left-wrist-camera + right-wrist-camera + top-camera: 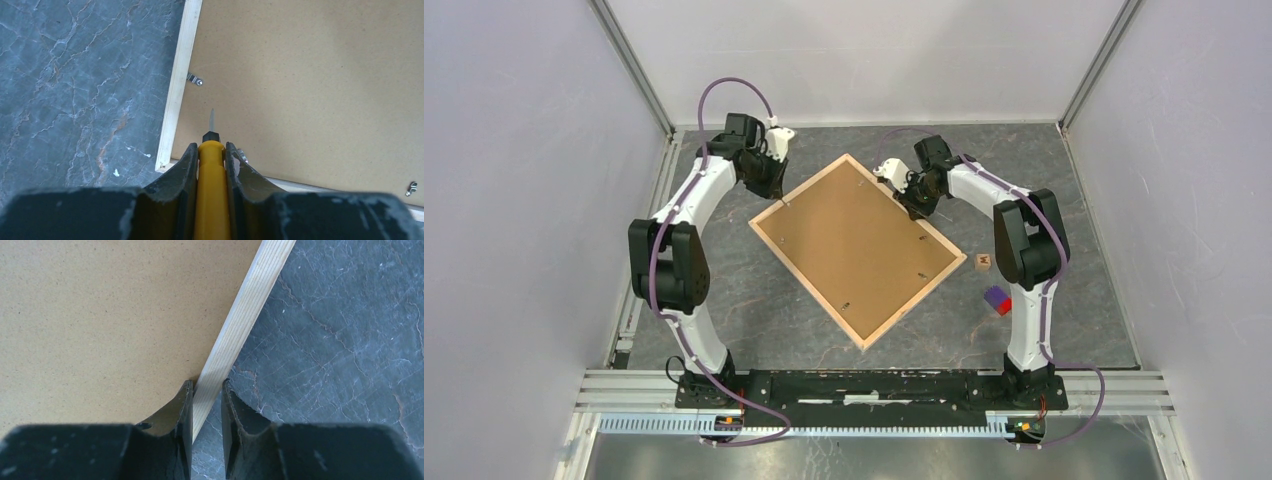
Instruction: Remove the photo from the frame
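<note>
Top external: pale-wood rectangular picture frame [914,304] lies back-up, diagonal, mid grey marbled tabletop [744,305].
Left gripper [210,150] clenches a yellow-handled screwdriver [211,172] near one corner; right gripper [206,387] pinches its far wooden edge.

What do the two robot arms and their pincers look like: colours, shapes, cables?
The left arm and right arm have white rounded links with black joint housings and a purple cable running along each. The left pincer and right pincer have two dark, curved fingers with scuffed, pale-flecked surfaces.
</note>
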Robot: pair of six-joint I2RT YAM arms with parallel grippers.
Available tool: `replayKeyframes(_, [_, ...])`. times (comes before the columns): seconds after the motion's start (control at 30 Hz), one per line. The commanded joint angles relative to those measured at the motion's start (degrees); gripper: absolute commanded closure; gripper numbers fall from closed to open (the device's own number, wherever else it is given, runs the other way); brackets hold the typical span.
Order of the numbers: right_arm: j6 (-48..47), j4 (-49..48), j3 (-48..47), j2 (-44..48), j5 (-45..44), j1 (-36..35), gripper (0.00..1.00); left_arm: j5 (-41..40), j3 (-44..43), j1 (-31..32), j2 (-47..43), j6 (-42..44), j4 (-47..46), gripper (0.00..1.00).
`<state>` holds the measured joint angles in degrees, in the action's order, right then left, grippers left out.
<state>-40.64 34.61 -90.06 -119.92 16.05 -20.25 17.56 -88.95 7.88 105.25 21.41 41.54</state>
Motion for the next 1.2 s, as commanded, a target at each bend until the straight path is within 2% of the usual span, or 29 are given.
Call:
replayKeyframes(0.0, [-0.7, -0.7, -2.9, 0.2, 0.1, -0.4, 0.87, -4.5, -0.1, 0.7, -0.6, 3.3, -2.7, 0.98])
replayKeyframes(0.07, [1.0, -0.7, -3.4, 0.0, -0.8, -0.3, 0.75, -5.7, 0.2, 1.1, -0.1, 2.9, -3.5, 0.98])
replayKeyframes(0.13, [2.9, -0.9, -3.4, 0.1, -0.9, -0.3, 0.67, -6.2, 0.3, 1.6, 0.5, 2.2, -4.0, 0.98])
replayKeyframes(0.27, [7.2, -1.7, -3.8, -0.1, -1.3, -0.3, 0.57, -7.5, 0.0, 2.5, 1.7, 0.5, -4.4, 0.98])
replayKeyframes(0.67, [15.6, -2.9, -6.5, -3.5, 0.7, -0.2, 0.54, -10.7, -0.8, 3.3, 5.6, -2.5, -7.3, 0.98])
replayKeyframes(0.9, [16.6, -3.2, -6.6, -5.7, 0.1, -0.1, 0.56, -12.0, -0.9, 3.7, 7.3, -2.8, -9.1, 0.98])
replayKeyframes(1.0, [16.5, -3.1, -5.6, -5.8, 0.1, -0.1, 0.65, -12.0, -0.9, 4.0, 7.9, -2.9, -9.8, 0.98])
replayKeyframes(1.17, [16.1, -2.8, -4.8, -6.4, -0.1, -0.2, 0.86, -10.9, -1.2, 4.9, 8.6, -2.9, -10.7, 0.98])
